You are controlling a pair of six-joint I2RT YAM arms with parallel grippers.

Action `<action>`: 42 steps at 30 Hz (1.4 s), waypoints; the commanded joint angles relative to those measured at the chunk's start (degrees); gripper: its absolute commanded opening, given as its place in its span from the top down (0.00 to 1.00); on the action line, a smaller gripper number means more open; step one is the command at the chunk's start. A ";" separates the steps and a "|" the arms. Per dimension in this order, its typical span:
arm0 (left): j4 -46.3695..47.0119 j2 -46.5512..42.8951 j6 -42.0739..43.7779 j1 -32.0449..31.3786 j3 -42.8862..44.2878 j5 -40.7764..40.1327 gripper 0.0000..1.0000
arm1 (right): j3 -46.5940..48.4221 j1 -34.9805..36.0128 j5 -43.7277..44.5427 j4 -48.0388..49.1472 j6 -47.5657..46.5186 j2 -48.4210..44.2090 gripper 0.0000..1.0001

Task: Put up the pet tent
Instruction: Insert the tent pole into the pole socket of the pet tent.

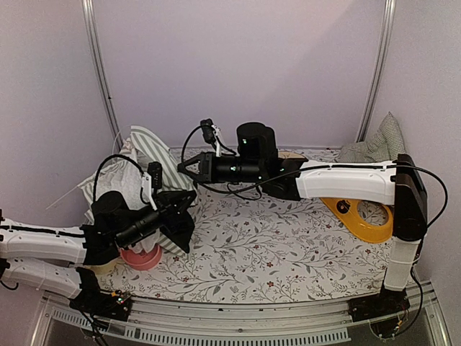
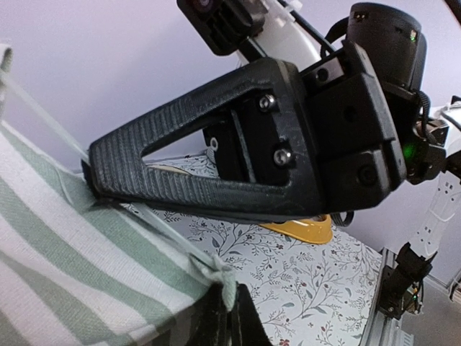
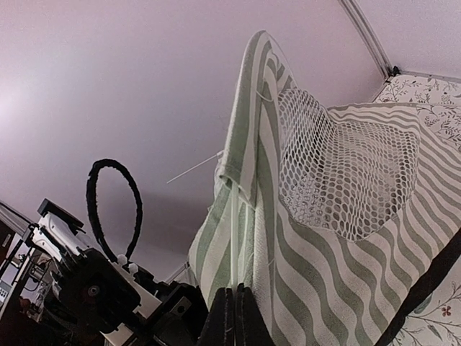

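Plainly, the left gripper (image 2: 229,306) and the right gripper (image 3: 234,303) each pinch the striped pet tent (image 3: 324,281).

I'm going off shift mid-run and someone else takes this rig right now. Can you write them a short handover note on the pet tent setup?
Left gripper: jaws shut, apparently on the striped hem of the pet tent, next to a thin white pole.
Right gripper: jaws shut on the tent's edge, further along the same hem.
Tent: at the left rear of the table, lifted partly between both arms, fabric slack, mesh window visible.
Done: both grips taken.
Left: the tent looks collapsed; it probably needs spreading and standing upright.
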 commanded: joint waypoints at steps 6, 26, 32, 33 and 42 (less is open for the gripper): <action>2.82 0.30 -2.10 0.69 2.07 6.54 1.00 | -0.49 0.13 2.62 0.30 -1.26 0.99 1.00; -3.07 1.28 -13.57 7.39 6.77 15.00 0.80 | -3.35 0.40 1.81 -0.35 -2.41 1.19 1.00; -8.90 -2.59 -15.57 8.04 6.62 11.57 0.66 | -4.08 -0.47 1.13 -0.30 -2.05 1.47 1.00; -10.35 -3.80 -16.13 8.19 6.38 10.37 0.64 | -4.49 -0.76 1.07 -0.28 -2.02 1.36 1.00; -25.00 -10.15 -17.19 9.99 8.67 5.81 0.64 | -3.06 -1.66 -1.10 -0.32 -2.45 2.75 1.00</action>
